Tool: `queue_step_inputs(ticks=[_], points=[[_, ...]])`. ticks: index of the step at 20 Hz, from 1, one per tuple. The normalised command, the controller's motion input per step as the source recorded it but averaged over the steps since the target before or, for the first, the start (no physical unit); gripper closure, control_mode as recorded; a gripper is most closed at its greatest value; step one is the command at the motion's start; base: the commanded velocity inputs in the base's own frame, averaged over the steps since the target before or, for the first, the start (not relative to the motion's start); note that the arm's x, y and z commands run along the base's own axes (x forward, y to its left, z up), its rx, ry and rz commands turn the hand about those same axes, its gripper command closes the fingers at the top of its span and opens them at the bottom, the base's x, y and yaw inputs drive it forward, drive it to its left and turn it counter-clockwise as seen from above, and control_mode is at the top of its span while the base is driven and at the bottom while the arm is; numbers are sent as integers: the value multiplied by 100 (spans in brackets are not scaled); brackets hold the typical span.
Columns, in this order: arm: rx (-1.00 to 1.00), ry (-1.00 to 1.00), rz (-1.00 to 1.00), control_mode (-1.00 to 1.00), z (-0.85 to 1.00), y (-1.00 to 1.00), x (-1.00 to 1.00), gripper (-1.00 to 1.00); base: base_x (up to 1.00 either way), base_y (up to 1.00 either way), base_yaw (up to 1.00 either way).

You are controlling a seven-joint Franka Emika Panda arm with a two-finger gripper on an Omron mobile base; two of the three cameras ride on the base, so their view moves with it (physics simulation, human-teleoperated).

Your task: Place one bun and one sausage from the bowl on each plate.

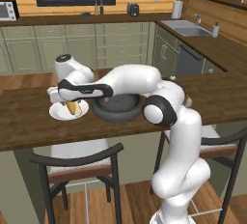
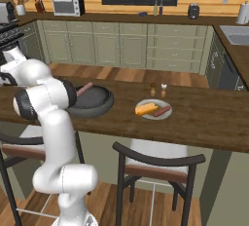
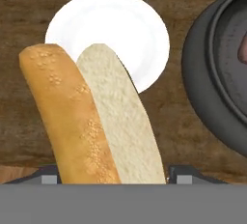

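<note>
Hovering low over the left plate, our hand grasps a bun, arm folded leftward across the worktop; bowl at plate's 3 o'clock.

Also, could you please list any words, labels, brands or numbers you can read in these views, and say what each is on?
None can be read: the bun, plate, bowl, microwave and toaster show no legible text; the microwave's panel is too small and blurred to tell.

Bowl cut off at right edge
</note>
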Motion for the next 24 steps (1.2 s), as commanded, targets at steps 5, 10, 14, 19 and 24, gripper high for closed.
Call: queue_step_inputs(ticks=[5, 10, 14, 19, 24], points=[[0, 0, -26, -100, -14, 27, 40, 100, 0, 0, 0], [0, 0, -28, -100, -9, 12, 55, 100, 0, 0, 0], [0, 0, -27, -100, -20, 3, 56, 100, 0, 0, 0], [2, 0, -22, -100, -21, 1, 13, 100, 0, 0, 0], [2, 0, -22, -100, -33, 0, 25, 100, 0, 0, 0]])
